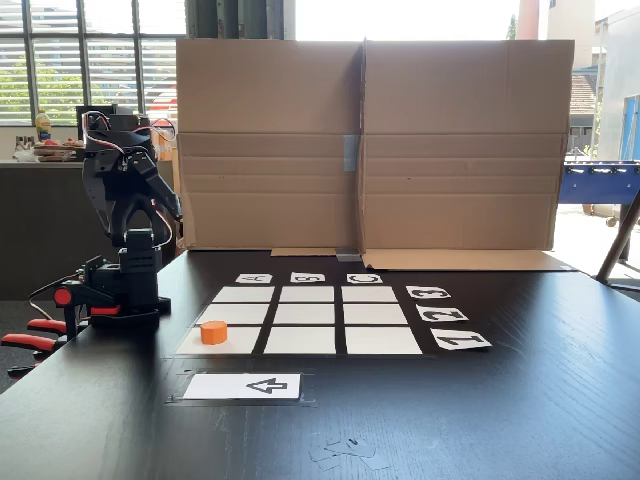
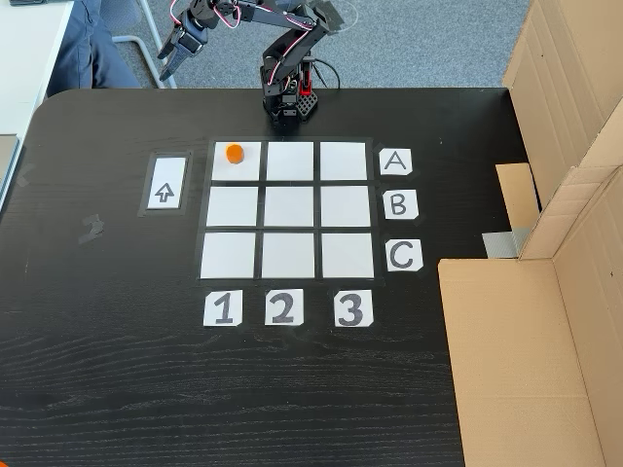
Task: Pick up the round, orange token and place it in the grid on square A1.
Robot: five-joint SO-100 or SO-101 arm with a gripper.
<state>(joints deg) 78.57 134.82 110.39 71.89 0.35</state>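
arm [image 2: 292, 39]: folded back over its base | gripper [image 2: 175, 56]: pointing down, jaws wide open, empty

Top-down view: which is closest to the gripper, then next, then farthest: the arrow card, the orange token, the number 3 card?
In the fixed view from above, from the gripper at upper left:
1. Token, just below and right, in the grid's top-left cell.
2. Arrow card, below the gripper, slightly farther.
3. 3 card, far lower right.

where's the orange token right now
In both fixed views the token sits on the grid's corner cell at row A, column 1, next to the arrow card.
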